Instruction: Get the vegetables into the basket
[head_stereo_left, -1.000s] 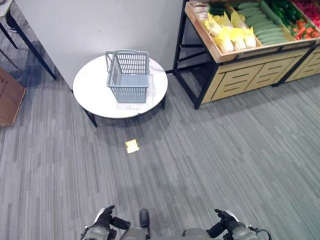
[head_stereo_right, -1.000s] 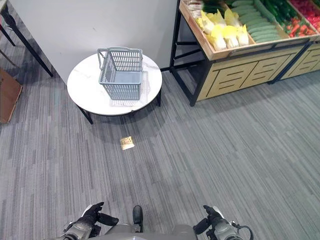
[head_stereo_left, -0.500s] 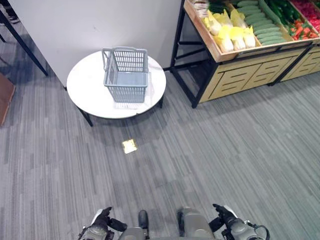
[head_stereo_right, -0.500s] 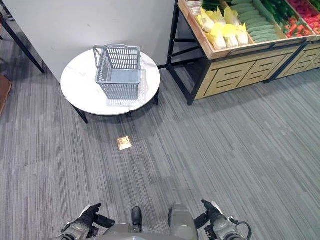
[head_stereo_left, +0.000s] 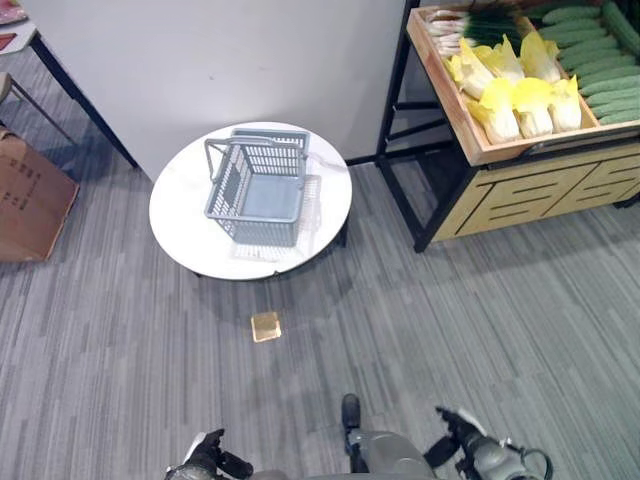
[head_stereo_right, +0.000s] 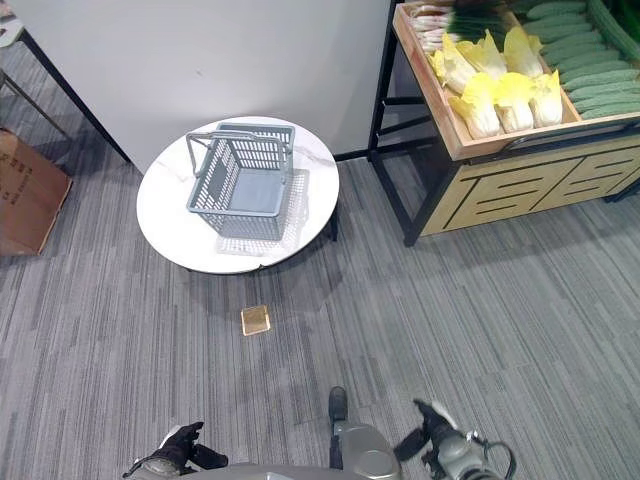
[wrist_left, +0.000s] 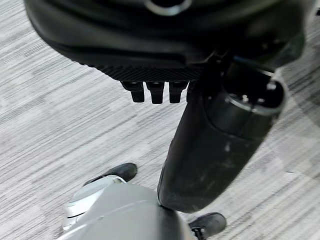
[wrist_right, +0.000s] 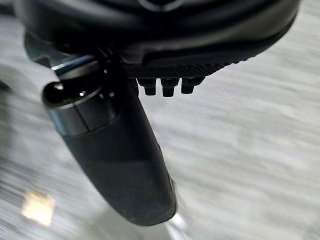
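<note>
Basket (head_stereo_left: 255, 190): centre, on table (head_stereo_left: 190, 240).
Vegetables (head_stereo_left: 520, 95): upper right, nearer right hand (head_stereo_left: 470, 455).
Fingers: both hands relaxed, empty; left hand (head_stereo_left: 205, 460).

The left hand (wrist_left: 150, 45) is a rounded bulk of matt black plastic with a band of fine ribbing along its edge. A row of short, square-ended black fingertips (wrist_left: 156, 92) shows past that band. Its thumb (wrist_left: 210, 160) is a thick, smooth black taper, faintly scuffed grey, set on a glossy cylinder with small bright screws. The right hand (wrist_right: 160, 30) is built alike, with the same ribbed band and heavy black thumb. The right forearm (head_stereo_left: 490, 458) is cased in silver-grey.
</note>
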